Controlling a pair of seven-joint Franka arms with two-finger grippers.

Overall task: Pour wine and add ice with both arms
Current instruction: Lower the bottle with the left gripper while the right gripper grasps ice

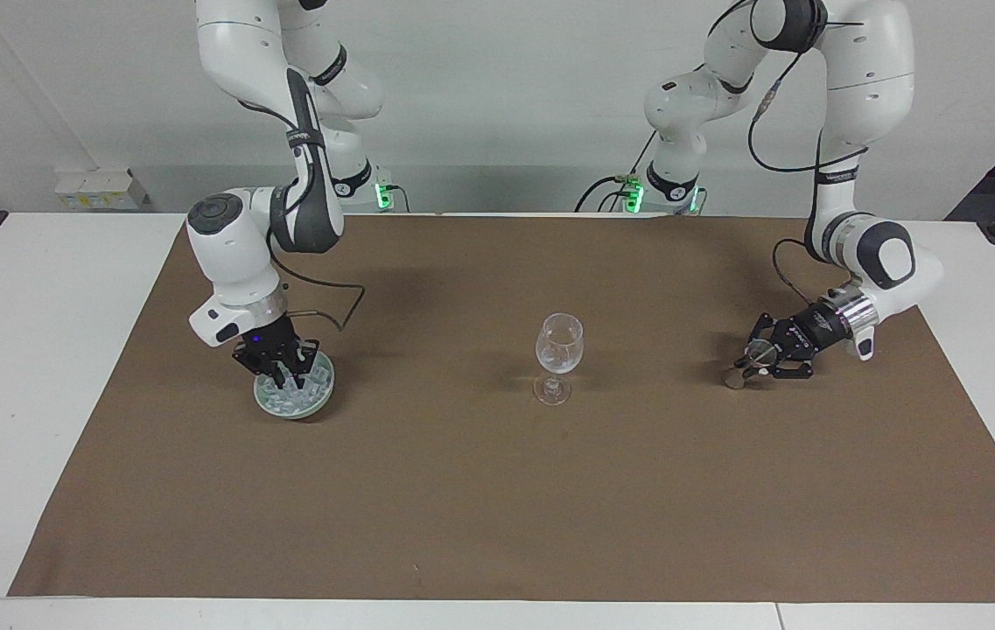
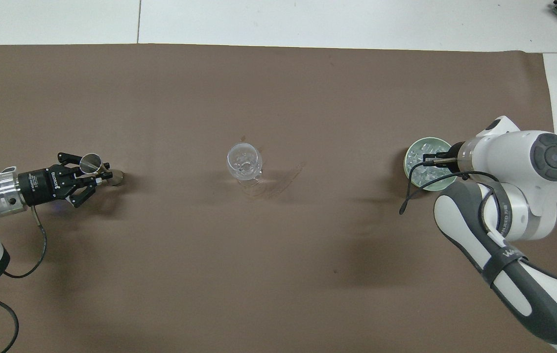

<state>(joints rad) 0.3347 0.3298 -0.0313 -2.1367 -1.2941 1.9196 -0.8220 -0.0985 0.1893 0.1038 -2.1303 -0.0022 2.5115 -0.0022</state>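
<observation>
- Clear ice [image 1: 291, 391] heaped in green bowl [image 1: 323, 390], directly under right gripper [image 1: 285, 378].
- Right gripper down in bowl, fingertips still apart and closing among the cubes; likely about to pinch one, though cannot tell which.
- Left gripper [image 1: 754, 361] low over brown mat [image 1: 497, 490], pinched on small metal cup [image 1: 758, 352], tilted; cup's base [image 1: 732, 377] seemingly touching mat.
- Glass [image 1: 558, 346] upright midway between the two grippers, well apart from each.
- Some ice apparently already in glass; no wine colour visible.
- Judged progress: middle stage. Left to do: lift cube, carry over glass, drop; possibly more cubes.
</observation>
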